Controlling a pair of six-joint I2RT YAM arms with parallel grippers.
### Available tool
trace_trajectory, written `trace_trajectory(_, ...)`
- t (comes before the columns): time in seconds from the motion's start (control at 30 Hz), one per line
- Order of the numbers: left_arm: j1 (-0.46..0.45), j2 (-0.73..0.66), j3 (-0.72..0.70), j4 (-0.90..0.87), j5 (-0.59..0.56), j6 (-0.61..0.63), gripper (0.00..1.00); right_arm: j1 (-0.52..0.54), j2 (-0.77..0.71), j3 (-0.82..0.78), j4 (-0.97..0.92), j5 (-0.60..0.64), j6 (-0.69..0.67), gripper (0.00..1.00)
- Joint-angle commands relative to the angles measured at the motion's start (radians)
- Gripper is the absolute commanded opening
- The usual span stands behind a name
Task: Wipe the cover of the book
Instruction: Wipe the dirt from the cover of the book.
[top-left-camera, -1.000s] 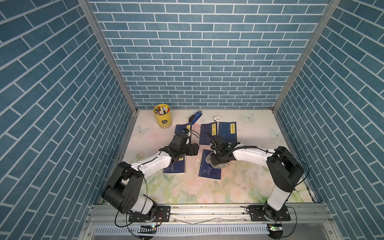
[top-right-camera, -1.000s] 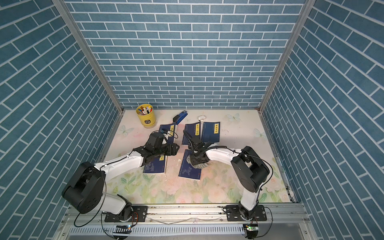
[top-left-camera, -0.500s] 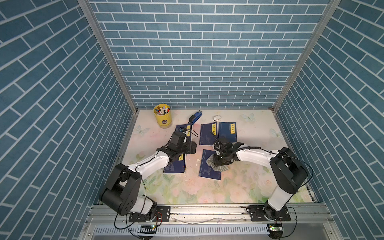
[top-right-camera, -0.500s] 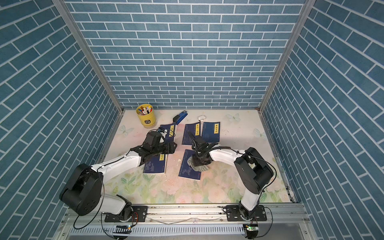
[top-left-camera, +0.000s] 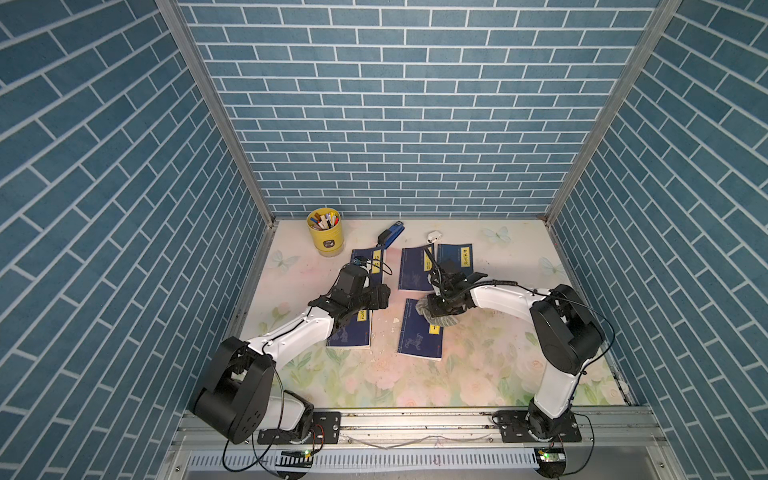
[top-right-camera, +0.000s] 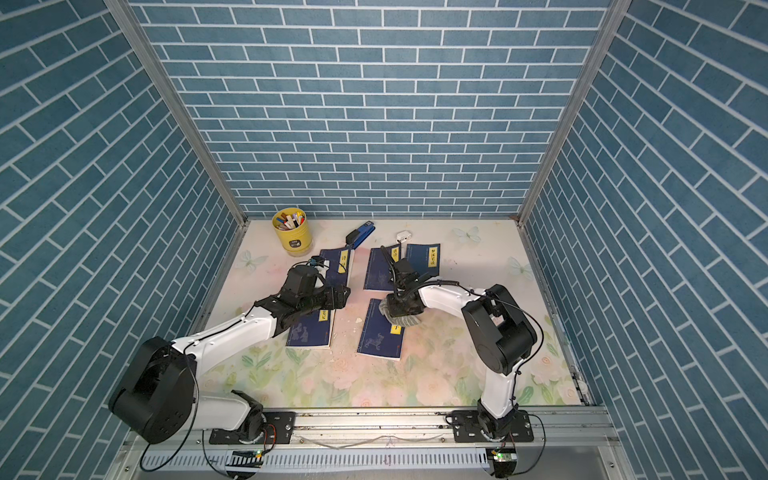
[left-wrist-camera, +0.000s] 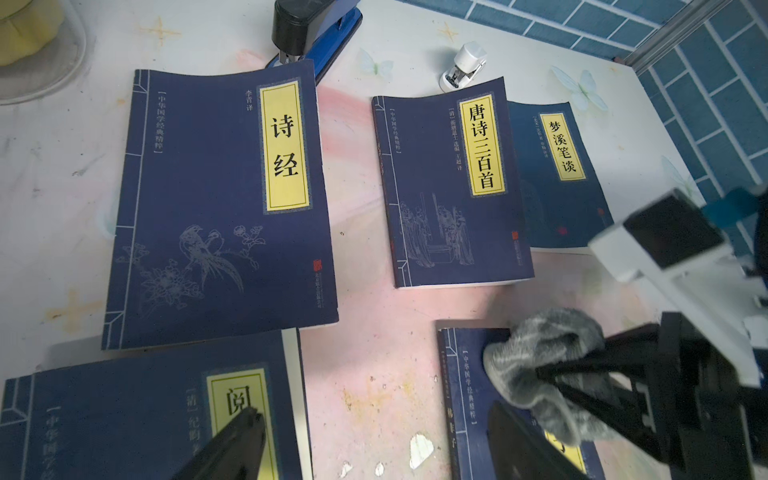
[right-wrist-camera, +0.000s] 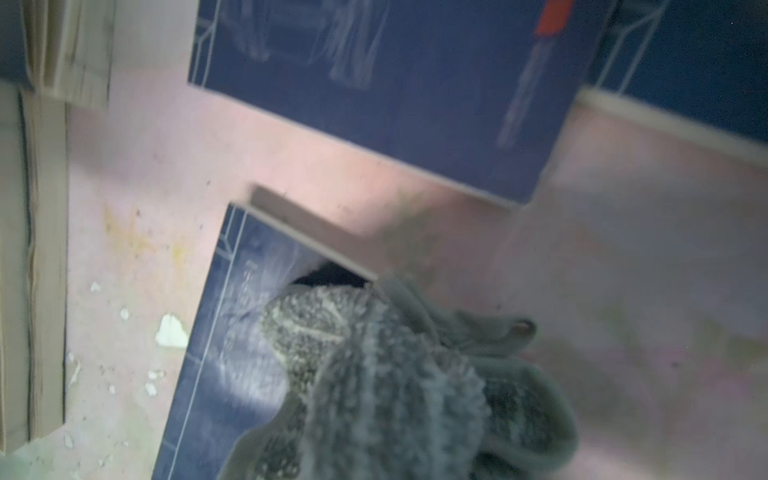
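Observation:
A dark blue book (top-left-camera: 419, 343) with a yellow title label lies at the front right of the group, also in a top view (top-right-camera: 379, 340). My right gripper (top-left-camera: 441, 308) is shut on a grey cloth (top-left-camera: 436, 316) and presses it on the book's far end. In the right wrist view the cloth (right-wrist-camera: 374, 374) covers the jaws and lies on the book (right-wrist-camera: 232, 353). My left gripper (top-left-camera: 380, 298) is open and holds nothing. It hovers over the far end of the front left book (top-left-camera: 348, 334). The left wrist view shows my left gripper (left-wrist-camera: 374, 449), the cloth (left-wrist-camera: 540, 361) and the book (left-wrist-camera: 461, 395).
Three more blue books (top-left-camera: 368, 266) (top-left-camera: 415, 270) (top-left-camera: 457, 259) lie further back. A yellow pen cup (top-left-camera: 325, 230), a blue stapler (top-left-camera: 390, 235) and a small white stapler (top-left-camera: 433, 237) stand near the back wall. White paper scraps (top-left-camera: 395, 321) lie between the front books.
The right gripper has shifted the cloth slightly over the far end of the book, and its elbow swung out and back. The left arm has barely moved.

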Motion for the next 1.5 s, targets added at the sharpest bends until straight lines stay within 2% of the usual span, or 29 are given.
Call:
trace_trajectory(0.0, 0.013, 0.015, 0.017, -0.004, -0.01, 0.009, 0.89, 0.094, -0.031, -0.09, -0.135, -0.006, 0.016, 0.06)
trace_trajectory(0.2, 0.022, 0.041, 0.046, -0.007, -0.005, 0.017, 0.89, 0.148, -0.109, -0.216, -0.141, -0.049, 0.12, 0.06)
trace_trajectory(0.43, 0.032, 0.05, 0.046, -0.004, -0.004, 0.018, 0.89, 0.158, -0.148, -0.255, -0.15, -0.065, 0.13, 0.06)
trace_trajectory(0.6, 0.034, 0.043, 0.039, -0.002, -0.002, 0.016, 0.89, 0.133, -0.072, -0.183, -0.149, -0.016, 0.109, 0.07)
trace_trajectory(0.7, 0.035, 0.031, 0.034, -0.01, -0.005, 0.017, 0.89, 0.076, -0.019, -0.122, -0.126, 0.002, 0.079, 0.07)
trace_trajectory(0.87, 0.044, 0.004, 0.014, -0.012, -0.004, 0.018, 0.89, -0.03, 0.075, 0.029, -0.099, 0.024, 0.009, 0.07)
trace_trajectory(1.0, 0.045, -0.008, 0.004, -0.012, 0.001, 0.018, 0.89, -0.038, 0.15, 0.158, -0.129, 0.008, -0.045, 0.07)
trace_trajectory(1.23, 0.046, -0.007, -0.007, 0.001, -0.002, 0.014, 0.89, 0.044, 0.175, 0.172, -0.157, 0.001, -0.068, 0.07)
trace_trajectory(1.47, 0.052, -0.004, 0.002, -0.004, -0.031, 0.02, 0.89, 0.189, 0.076, 0.016, -0.183, -0.049, -0.041, 0.06)
